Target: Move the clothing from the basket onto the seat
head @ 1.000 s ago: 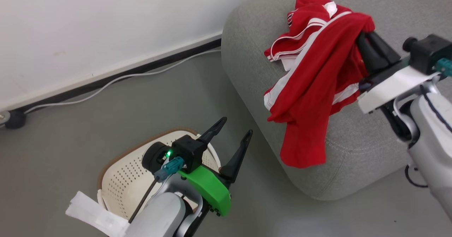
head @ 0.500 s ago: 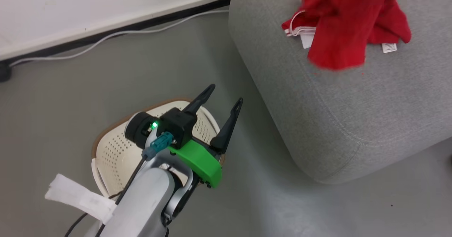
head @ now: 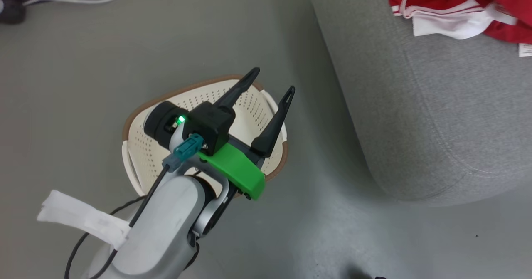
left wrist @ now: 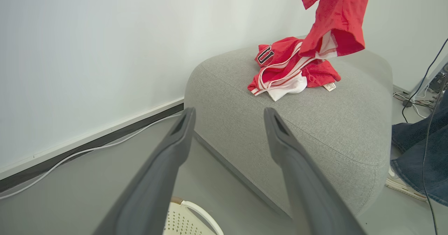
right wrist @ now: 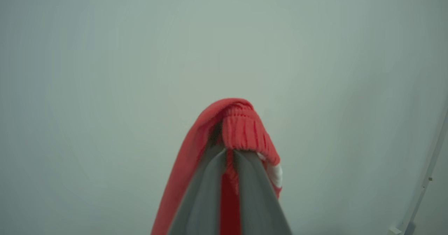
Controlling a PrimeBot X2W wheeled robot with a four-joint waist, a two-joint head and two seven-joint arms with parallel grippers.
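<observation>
Grey floor holds the basket under the spread left gripper, while the right gripper pinches clothing above the seat.

Downward head, sideways left wrist; common seat

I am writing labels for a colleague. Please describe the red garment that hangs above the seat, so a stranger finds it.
Start at the big grey seat by the white wall. A crumpled garment, red and white, lies on its top. The hanging garment alone dangles above that heap, pinched in the shut right gripper.
</observation>
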